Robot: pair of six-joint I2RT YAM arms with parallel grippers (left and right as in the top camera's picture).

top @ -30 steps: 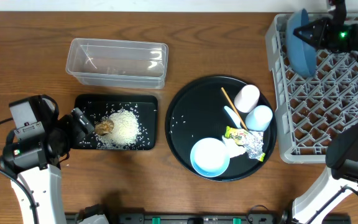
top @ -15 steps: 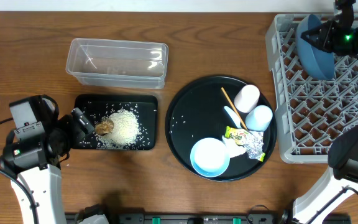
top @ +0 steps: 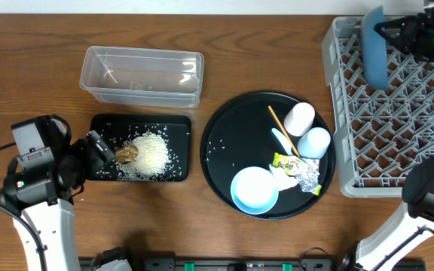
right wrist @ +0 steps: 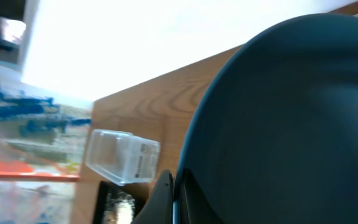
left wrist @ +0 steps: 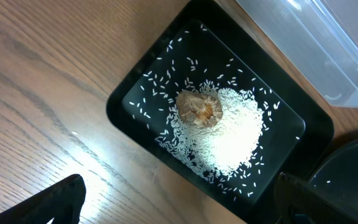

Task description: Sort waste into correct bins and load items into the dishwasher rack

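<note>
The dark-blue plate is being held on edge over the far left corner of the dishwasher rack, the right gripper clamping its rim. The left gripper is hovering with jaws spread wide over the left end of the black tray, beside the rice and brown lump

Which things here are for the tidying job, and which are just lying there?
For the job: plate, rack, tub, rectangular tray, rice, food lump, bowl, white cup, blue cup, stick, spoon, wrapper, foil, tissue.
Just lying there: round tray, table.
</note>
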